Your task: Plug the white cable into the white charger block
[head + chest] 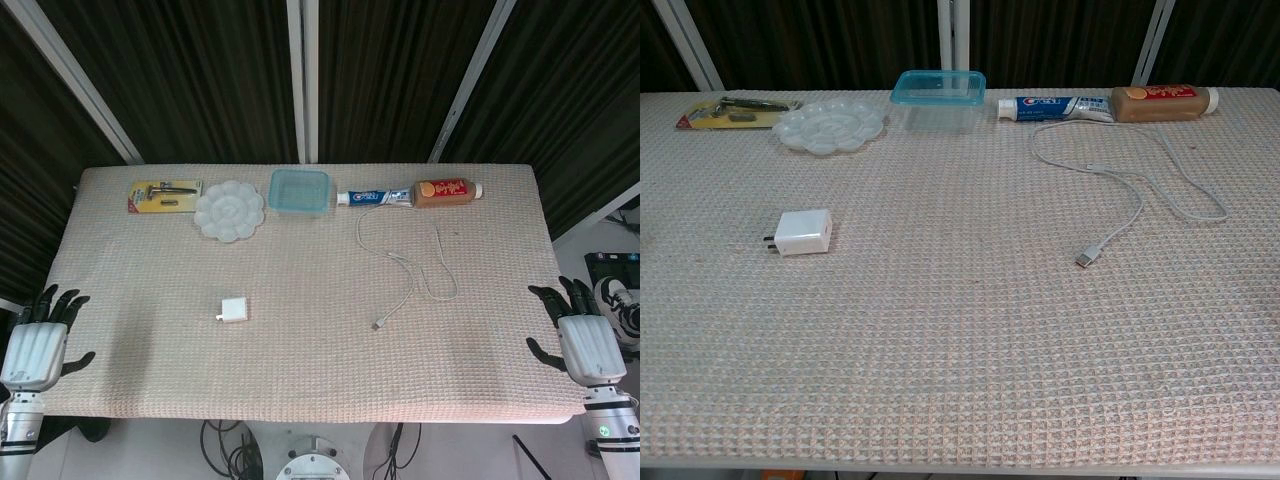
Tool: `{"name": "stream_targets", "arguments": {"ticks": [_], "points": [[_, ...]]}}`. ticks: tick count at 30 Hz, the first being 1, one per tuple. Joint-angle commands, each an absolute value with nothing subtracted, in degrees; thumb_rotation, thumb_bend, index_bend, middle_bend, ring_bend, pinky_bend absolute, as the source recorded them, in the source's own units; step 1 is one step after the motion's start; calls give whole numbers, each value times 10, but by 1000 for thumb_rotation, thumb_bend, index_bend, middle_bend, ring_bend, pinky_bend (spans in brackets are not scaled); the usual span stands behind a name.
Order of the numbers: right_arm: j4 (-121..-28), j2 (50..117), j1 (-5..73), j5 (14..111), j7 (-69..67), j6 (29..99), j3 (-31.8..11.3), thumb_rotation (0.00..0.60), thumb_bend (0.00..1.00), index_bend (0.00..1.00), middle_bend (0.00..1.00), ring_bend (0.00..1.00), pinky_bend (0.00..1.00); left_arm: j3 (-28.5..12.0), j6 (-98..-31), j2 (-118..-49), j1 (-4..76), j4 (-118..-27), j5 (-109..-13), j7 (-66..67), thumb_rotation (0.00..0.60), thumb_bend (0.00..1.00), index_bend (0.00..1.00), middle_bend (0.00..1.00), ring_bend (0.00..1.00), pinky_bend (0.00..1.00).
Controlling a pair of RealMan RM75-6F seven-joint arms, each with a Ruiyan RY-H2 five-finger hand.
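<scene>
Both hands wait empty at the near corners, charger to our left, cable plug to our right.

Nearest us, our left hand [38,335] and right hand [580,335] hover over the near left and right edges of the beige woven worktop [960,350], fingers spread, holding nothing. Further in, the small white square charger block [803,232] lies left of centre, prongs pointing left, closer to our left hand. The thin white cable [1135,185] lies right of centre, well apart from the block; its metal plug end [1087,256] points near-left, towards the block's side, closer to our right hand. From there it loops away to the far right.
</scene>
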State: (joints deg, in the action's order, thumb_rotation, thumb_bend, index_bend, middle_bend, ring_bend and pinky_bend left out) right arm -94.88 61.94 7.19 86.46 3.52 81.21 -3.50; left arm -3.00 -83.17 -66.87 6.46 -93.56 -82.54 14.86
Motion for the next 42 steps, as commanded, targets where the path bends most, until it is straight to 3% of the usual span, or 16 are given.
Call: {"name": "stream_targets", "arguments": {"ticks": [1,12,19,26,31,42], "points": [[-950,620,74,865,29,809,-35,600,195,187,216,33,8,-33,-835,-676,66,-928,-826,150,600,88,194,129,0,0],[-981,607,129,924,8,755,-33,600,235,227,236,42,20,-32,-833,-677,69,-933,-827,153,600,88,196,129,0,0],[-993,630,246,951,60,603,-47,600,307,334,258,42,24,-30,-835,-676,70,-941,-832,156,600,88,196,129,0,0],[-918,730,337,935,122,491,-57,600,306,356,278,60,33,-26,-843,-674,63,-942,-833,149,600,88,196,129,0,0],[-856,792,362,935,143,485,-57,600,236,363,298,68,36,-27,-840,-673,64,-941,-832,146,600,88,196,129,0,0],[-783,855,362,931,152,524,-36,600,223,409,339,95,49,-29,-831,-677,69,-931,-828,136,600,88,196,129,0,0]]}}
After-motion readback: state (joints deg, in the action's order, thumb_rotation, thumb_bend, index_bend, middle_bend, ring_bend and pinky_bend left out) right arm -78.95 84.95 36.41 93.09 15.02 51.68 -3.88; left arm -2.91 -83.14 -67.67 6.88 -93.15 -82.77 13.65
